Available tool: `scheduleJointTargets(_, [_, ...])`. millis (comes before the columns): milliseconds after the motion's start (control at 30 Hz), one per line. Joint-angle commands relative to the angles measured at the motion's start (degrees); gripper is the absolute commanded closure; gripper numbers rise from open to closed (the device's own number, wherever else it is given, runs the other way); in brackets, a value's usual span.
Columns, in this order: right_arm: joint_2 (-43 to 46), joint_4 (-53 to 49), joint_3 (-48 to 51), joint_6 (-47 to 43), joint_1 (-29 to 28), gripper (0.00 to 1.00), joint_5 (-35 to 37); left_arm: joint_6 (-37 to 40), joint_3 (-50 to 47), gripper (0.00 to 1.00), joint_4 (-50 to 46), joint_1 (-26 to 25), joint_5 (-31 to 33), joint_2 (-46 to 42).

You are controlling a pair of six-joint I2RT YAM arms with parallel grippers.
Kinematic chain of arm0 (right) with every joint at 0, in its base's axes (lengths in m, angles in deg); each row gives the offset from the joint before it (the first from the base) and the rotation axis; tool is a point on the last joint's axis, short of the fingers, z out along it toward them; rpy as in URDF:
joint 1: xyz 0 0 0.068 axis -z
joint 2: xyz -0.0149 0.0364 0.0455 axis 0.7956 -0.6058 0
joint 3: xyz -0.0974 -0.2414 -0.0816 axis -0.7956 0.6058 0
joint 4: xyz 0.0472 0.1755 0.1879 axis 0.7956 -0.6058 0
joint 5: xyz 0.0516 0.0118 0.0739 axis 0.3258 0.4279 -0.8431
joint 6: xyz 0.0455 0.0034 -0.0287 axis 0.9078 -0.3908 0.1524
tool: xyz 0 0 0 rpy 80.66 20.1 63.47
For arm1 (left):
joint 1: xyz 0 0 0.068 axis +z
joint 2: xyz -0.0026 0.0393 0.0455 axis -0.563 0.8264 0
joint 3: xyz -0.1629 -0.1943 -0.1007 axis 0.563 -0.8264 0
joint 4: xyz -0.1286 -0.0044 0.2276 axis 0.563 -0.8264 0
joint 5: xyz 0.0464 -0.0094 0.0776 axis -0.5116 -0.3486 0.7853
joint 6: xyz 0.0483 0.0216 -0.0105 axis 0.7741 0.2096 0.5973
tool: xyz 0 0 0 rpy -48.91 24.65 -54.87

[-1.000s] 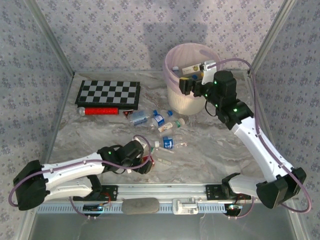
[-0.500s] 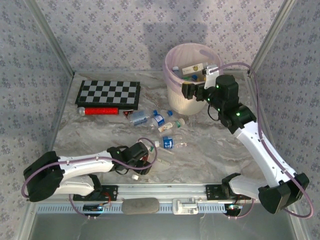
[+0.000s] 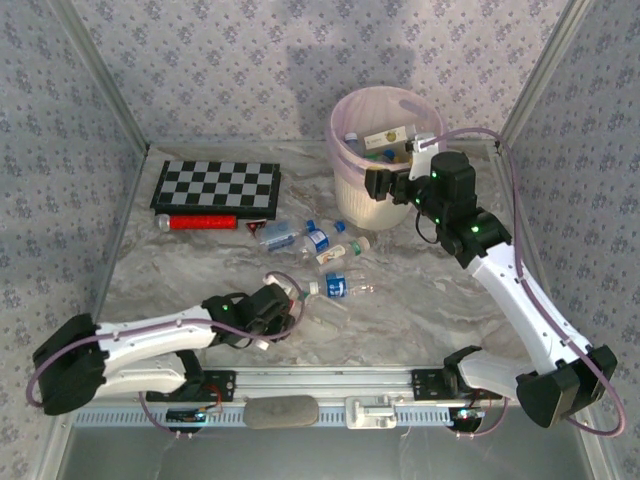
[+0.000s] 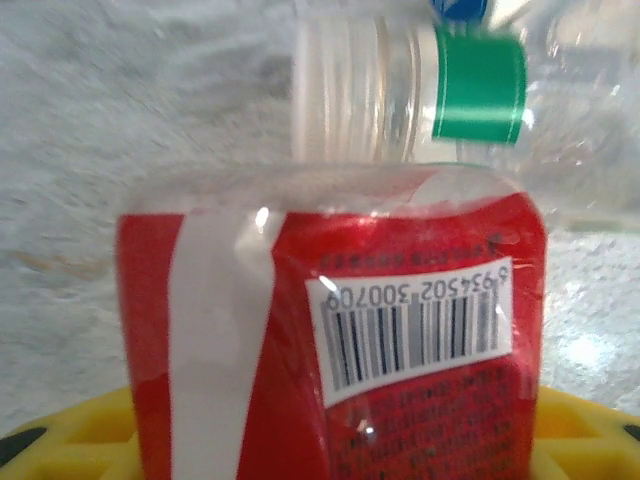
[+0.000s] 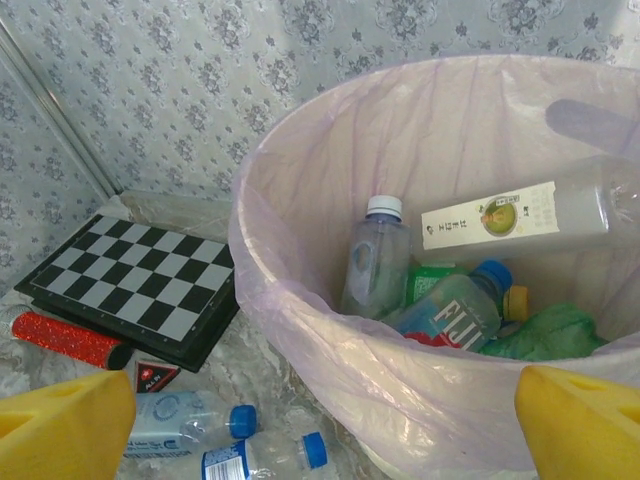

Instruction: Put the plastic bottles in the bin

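Pickup step: a clear plastic bottle with a red label (image 4: 330, 340) sits between the fingers of the left hand (image 3: 283, 308), low centre of the overhead view. The fingertips are hidden, so I cannot tell whether they clamp it. Next it needs lifting and carrying to the round cream bin with pink liner (image 3: 350, 195), upper right, where the right hand (image 3: 380, 182) hangs wide and empty. More clear blue-capped bottles (image 3: 316, 240) lie on the table (image 3: 200, 270).

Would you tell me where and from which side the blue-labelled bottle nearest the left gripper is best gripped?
Take the blue-labelled bottle across its clear body, just right of the label, coming straight down from above. It lies on its side on the table, long axis left to right in the top view, so jaws closing front to back should span its narrow width.
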Motion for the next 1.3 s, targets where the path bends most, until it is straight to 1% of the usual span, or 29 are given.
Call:
scheduleJointTargets(0, [0.91,0.95,0.48,1.33,0.5,0.01,0.3,0.4,2.28,0.53,-4.06,1.98,4.94,-5.11])
scheduleJointTargets(100, [0.83,0.88,0.48,1.75,0.76,0.01,0.14,2.36,3.85,0.54,-5.36,6.16,5.17,-9.69])
scheduleJointTargets(167, [0.99,0.98,2.79,2.17,0.85,0.01,0.03,3.47,5.06,0.54,-4.53,9.2,5.24,-12.14])
scheduleJointTargets(267, [1.26,1.34,4.01,2.95,1.04,0.01,-0.39,3.91,6.5,0.54,-0.61,13.62,4.98,-13.57])
scheduleJointTargets(333, [1.49,1.56,4.88,3.35,1.2,0.01,-0.42,3.46,7.25,0.54,3.01,15.62,5.79,-13.37])
scheduleJointTargets(467, [2.35,1.96,6.39,3.62,1.42,0.01,-0.44,3.14,7.98,0.54,11.76,16.74,9.19,-12.7])
scheduleJointTargets(567, [3.01,2.89,7.76,3.62,1.89,0.01,-0.71,5.46,8.9,0.54,19.03,17.98,9.4,-11.12])
scheduleJointTargets(733, [3.83,4.6,10.23,4.47,2.74,0.01,-1.87,12.21,16.11,0.54,27.58,20.83,4.85,-4.04])
scheduleJointTargets(933, [5.51,5.49,13.44,5.09,3.66,0.01,-2.12,17.27,27.39,0.54,32.83,22.04,-1.87,7.07])
scheduleJointTargets(1067, [6.36,5.69,15.62,5.38,4.62,0.01,-2.42,19.75,36.06,0.54,33.45,22.4,-7.09,14.28])
scheduleJointTargets(1267, [6.8,7.1,19.0,7.04,5.8,0.01,-4.22,22.57,51.71,0.54,30.58,22.7,-15.28,25.66])
